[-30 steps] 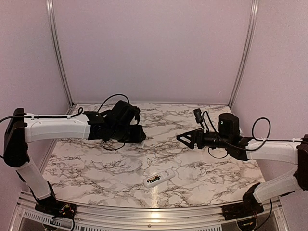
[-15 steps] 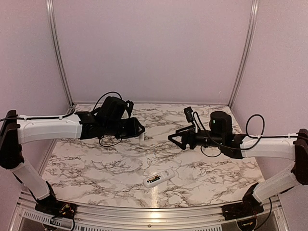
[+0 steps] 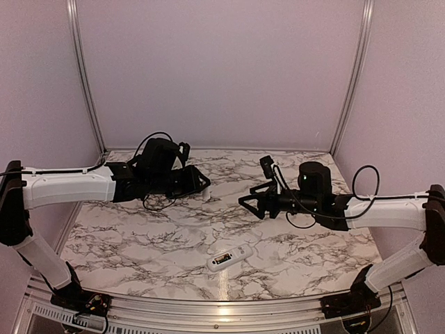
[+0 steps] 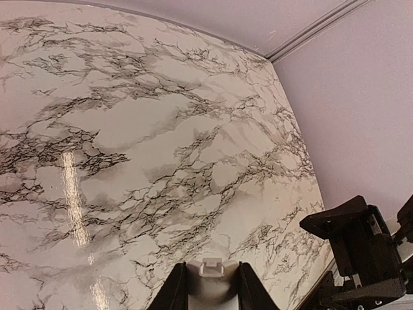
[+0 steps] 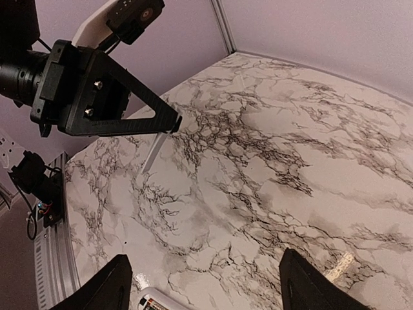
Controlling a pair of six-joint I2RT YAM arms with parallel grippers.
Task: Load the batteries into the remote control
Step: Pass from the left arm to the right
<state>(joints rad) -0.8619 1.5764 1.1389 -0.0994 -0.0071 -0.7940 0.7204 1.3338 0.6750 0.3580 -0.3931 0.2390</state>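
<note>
The left gripper [image 3: 202, 184] sits left of centre in the top view, raised above the table [image 3: 139, 236] and pointing right. Its jaws are narrow, clamped on a thin white piece [image 4: 212, 281]. In the left wrist view the piece fills the gap between the two fingers at the bottom edge. In the right wrist view it hangs as a thin sliver [image 5: 152, 155] below the fingertip, upper left of the frame.

The right gripper [image 3: 248, 202] sits right of centre, pointing left at the left gripper, near it but apart. Its jaws are wide and hold nothing. The fingers [image 5: 116, 284] stand at the two bottom corners of the right wrist view with marble and the edge of the remote between them.

The remote [image 3: 229, 258] lies flat on the table, lower centre of the top view, tilted, dark patch facing up. It is below both grippers in the frame and touches neither.
</note>
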